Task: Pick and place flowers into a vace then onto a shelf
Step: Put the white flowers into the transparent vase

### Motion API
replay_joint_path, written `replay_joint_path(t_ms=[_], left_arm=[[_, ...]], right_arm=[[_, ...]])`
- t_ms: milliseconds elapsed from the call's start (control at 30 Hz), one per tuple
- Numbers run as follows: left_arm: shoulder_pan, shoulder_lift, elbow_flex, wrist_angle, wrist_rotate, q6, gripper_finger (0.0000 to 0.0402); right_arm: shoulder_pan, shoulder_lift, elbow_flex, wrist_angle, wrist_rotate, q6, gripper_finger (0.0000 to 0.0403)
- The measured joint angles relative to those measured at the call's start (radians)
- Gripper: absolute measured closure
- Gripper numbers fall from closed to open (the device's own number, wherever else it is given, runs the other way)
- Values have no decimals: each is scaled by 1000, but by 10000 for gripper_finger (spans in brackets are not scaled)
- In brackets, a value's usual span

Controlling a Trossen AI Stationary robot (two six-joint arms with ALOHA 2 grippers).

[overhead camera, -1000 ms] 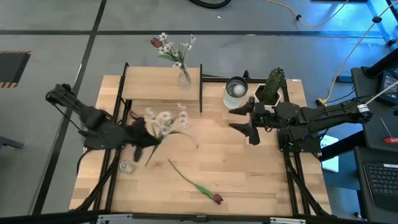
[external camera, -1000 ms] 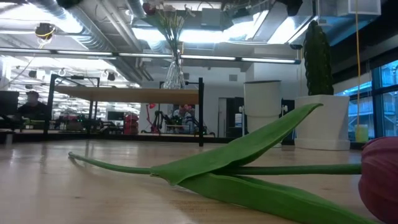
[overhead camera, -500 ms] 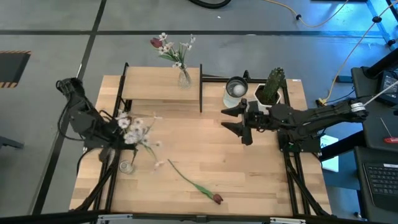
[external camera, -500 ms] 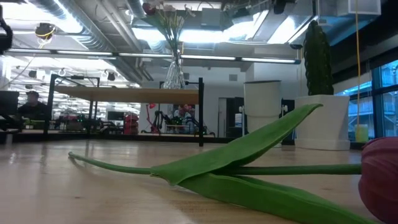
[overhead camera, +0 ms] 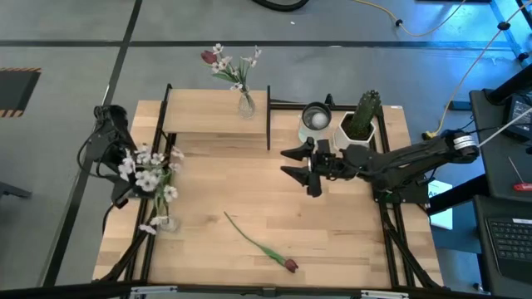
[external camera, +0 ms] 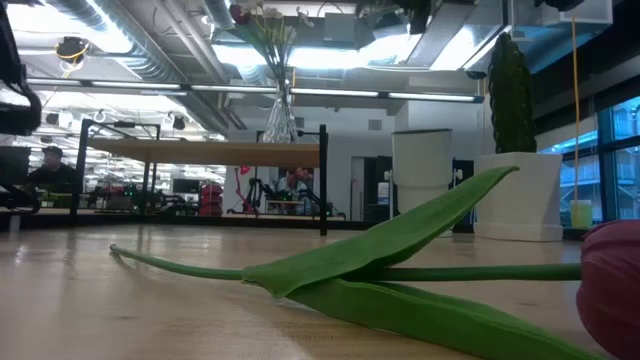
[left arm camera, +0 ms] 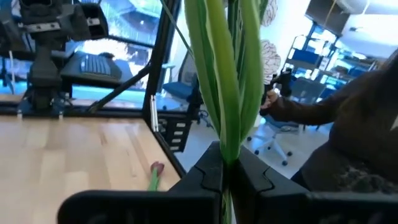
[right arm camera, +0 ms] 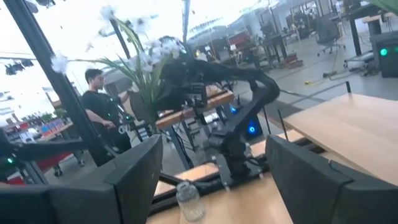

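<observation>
High view: left pincer (overhead camera: pixel 137 184) pinches upright white flowers (overhead camera: pixel 148 170) just above the small vase (overhead camera: pixel 169 223); right pincer (overhead camera: pixel 301 168) spread.

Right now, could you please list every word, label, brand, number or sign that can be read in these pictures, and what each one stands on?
None: no readable word, number or brand shows in any view.
The yellow-and-black hazard stripes on the floor carry no text.
The lit screens in the room behind are too blurred to read.
</observation>
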Motion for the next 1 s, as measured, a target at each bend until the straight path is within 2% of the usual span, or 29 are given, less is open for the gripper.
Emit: replay_joint_path(t_ms=[167,433,733,1000], left_arm=[[-11,-58,-27,2,26,47,397],[-10,-105,-83,52,182,125,398],[-10,-117,-127,14,173,150,398],[-10,-163,-137,-73,180,101,398]], right_arm=[[0,21,0,48,0,1,116],[0,23,0,82,0,0,116],[0,23,0,110,0,0,116],[3,23,0,132,-1,-1,116]])
